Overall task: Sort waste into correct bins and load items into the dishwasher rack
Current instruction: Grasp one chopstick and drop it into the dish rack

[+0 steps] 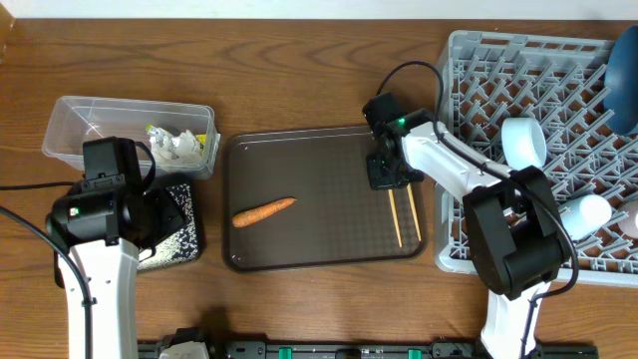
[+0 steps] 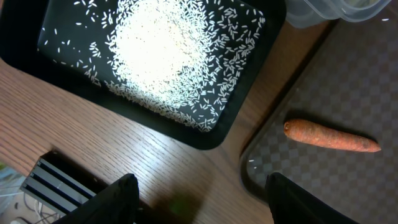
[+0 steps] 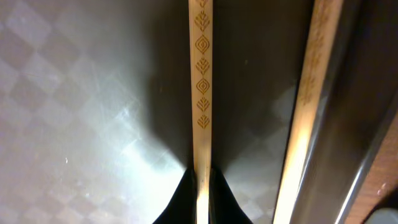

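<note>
1. The right gripper (image 3: 200,186) had its dark fingertips pinched shut on the patterned chopstick (image 3: 202,93), which ran straight away from them. Whether it was lifted off the surface could not be told.
2. The second chopstick (image 3: 308,106) lay just beside the first, along the raised edge of the brown serving tray (image 3: 74,93).
3. The left gripper (image 2: 202,208) stood open. Its fingers (image 2: 118,199) were spread well apart and held nothing, above the black tray.
4. The black tray (image 2: 208,135) held the loose rice (image 2: 168,50), heaped thickest in the middle and scattered toward the rim.
5. The carrot (image 2: 329,135) lay on the serving tray, well apart from the chopsticks.
6. The clear tub (image 1: 70,115) held the crumpled napkins (image 1: 181,150) and the yellow-green wrapper (image 1: 155,132), bunched at its right end.
7. The dishwasher rack (image 1: 469,60) stood at the right of the table. It held the white cup (image 1: 523,140), the dark-blue plate (image 1: 623,85) at its far edge, and another pale vessel (image 1: 583,214) partly behind the right arm.
8. Only the right wrist view showed the grip and the leaf pattern on the chopstick; from overhead the gripper body hid the fingertips.
9. Only the left wrist view showed the spread left fingers, and it caught just a corner of the tub.
10. The rack appeared overhead alone.
</note>
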Motion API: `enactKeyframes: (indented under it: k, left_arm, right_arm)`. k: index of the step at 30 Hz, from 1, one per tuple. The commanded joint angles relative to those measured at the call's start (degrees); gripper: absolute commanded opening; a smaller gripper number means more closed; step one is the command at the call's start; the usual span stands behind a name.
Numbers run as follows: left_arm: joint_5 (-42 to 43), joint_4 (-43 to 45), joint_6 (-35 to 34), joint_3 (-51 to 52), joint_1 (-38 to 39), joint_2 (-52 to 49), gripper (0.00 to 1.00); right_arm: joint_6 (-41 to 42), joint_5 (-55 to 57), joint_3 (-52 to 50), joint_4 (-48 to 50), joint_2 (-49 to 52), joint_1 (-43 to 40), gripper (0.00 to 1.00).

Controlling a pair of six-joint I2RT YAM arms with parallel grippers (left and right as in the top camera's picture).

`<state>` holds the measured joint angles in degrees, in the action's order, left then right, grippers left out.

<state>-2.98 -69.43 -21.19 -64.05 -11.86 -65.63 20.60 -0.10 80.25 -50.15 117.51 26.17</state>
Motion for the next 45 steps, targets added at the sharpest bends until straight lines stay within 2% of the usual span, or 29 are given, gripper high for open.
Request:
enactKeyframes:
  k: [1,8,14,20,32,35,36,37,42,45]
  left_arm:
    - [-0.04,-0.13,-0.37,-0.20,-0.24,-0.24,0.68]
    - [-0.02,0.09,-0.37,-0.20,-0.24,-0.24,0.68]
    - [-0.04,0.04,-0.35,-0.20,-0.24,-0.24,0.68]
    - [-0.02,0.11,-0.37,-0.20,-0.24,-0.24,0.68]
    - [-0.02,0.28,-0.37,-0.20,-0.24,-0.24,0.68]
    - [-0.02,0.26,-0.37,-0.20,-0.24,-0.24,0.68]
    - [-0.02,0.26,-0.37,-0.20,-0.24,-0.24,0.68]
    - [-0.02,0.26,-0.37,-0.20,-0.24,-0.24,0.68]
    - [-0.02,0.26,-0.37,-0.20,-0.24,-0.24,0.68]
    - [-0.02,0.26,-0.37,-0.20,-0.24,-0.24,0.68]
  right_arm:
    - [-0.96,-1.42,2.34,-2.60,-1.79,-0.20,0.01]
    - [-7.45,-1.40,8.09,-7.39,-12.66,-4.46,0.01]
    - [-8.94,-1.22,8.39,-12.11,-19.91,-12.98,0.01]
    - [-10.62,-1.46,7.23,-17.18,-20.02,-20.48,0.01]
    - [-9.44,-1.49,-3.23,-11.89,-19.89,-20.48,0.01]
    - [-9.29,-1.46,-4.09,-10.51,-19.89,-20.46,0.05]
    - [-9.29,-1.46,-4.09,-10.12,-19.89,-20.46,0.09]
    - [-9.29,-1.46,-4.09,-9.53,-19.89,-20.48,0.18]
    - [-9.33,-1.68,-4.09,-8.33,-19.89,-20.35,0.33]
    - [-9.35,-1.66,-4.04,-8.35,-19.91,-20.15,0.34]
